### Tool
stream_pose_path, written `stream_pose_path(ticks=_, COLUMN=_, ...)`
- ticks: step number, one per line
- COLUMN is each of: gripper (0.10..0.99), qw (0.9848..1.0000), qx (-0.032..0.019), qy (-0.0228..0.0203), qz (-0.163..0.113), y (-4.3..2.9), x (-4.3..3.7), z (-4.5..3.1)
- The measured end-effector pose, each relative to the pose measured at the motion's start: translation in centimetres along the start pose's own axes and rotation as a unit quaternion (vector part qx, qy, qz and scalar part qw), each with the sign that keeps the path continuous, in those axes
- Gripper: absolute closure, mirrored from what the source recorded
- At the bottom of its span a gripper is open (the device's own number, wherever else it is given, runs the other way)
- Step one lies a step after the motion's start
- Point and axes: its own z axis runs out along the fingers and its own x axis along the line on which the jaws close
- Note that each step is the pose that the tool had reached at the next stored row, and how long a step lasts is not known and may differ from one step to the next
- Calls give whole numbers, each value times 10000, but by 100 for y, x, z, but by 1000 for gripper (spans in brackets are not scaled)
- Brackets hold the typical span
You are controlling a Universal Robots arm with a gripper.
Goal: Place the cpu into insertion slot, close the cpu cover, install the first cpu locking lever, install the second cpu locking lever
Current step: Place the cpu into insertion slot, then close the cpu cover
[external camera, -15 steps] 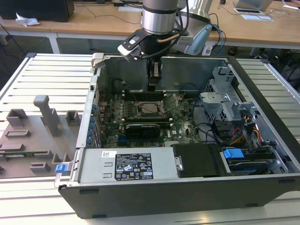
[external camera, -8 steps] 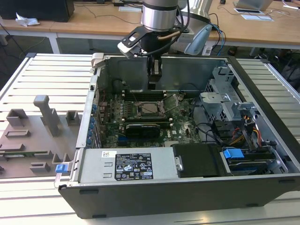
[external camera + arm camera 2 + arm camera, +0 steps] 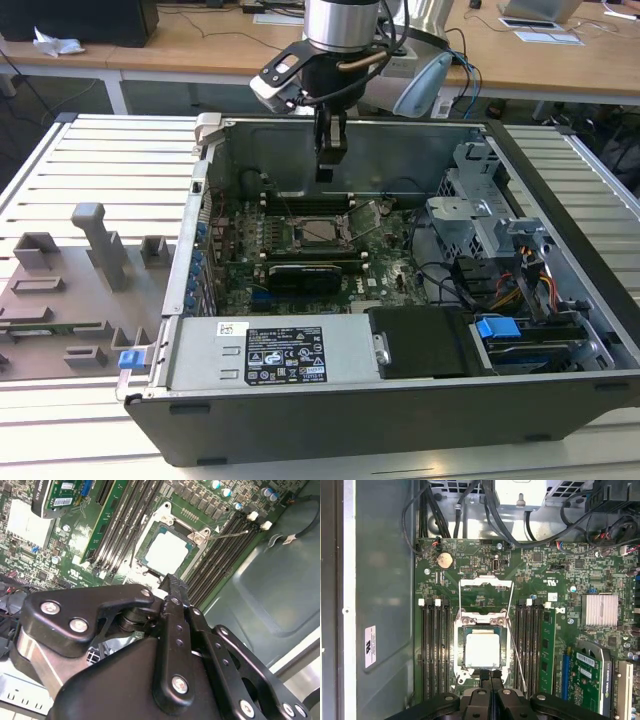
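Exterior view, upper centre: my gripper point(image 3: 325, 172), jaws closed on nothing. Noted: cpu point(image 3: 482, 650) in insertion slot point(image 3: 461, 645) (cpu cover point(image 3: 485, 582) up).

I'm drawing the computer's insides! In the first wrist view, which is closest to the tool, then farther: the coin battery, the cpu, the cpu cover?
From the tool:
1. cpu, seated right beside it.
2. cpu cover, flipped open beyond the cpu.
3. coin battery, past the cover, off to one side.

An open computer case point(image 3: 400, 425) lies on the slatted tabletop point(image 3: 110, 160). Grey fixtures point(image 3: 95, 265) stand at the exterior view's left. Inside, a silver heatsink point(image 3: 600, 610) sits near a green card point(image 3: 587, 675).
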Motion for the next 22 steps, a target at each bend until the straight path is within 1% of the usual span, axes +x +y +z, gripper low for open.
stream_pose_path(ticks=13, gripper=980, qw=10000, qx=1, qy=-2, qz=0, y=0, x=-1, z=-7)
stream_pose_path(ticks=17, gripper=980, qw=10000, qx=1, qy=-2, qz=0, y=83, x=-2, z=-8)
stream_pose_path(ticks=22, gripper=980, qw=10000, qx=1, qy=-2, qz=0, y=152, x=-2, z=-9)
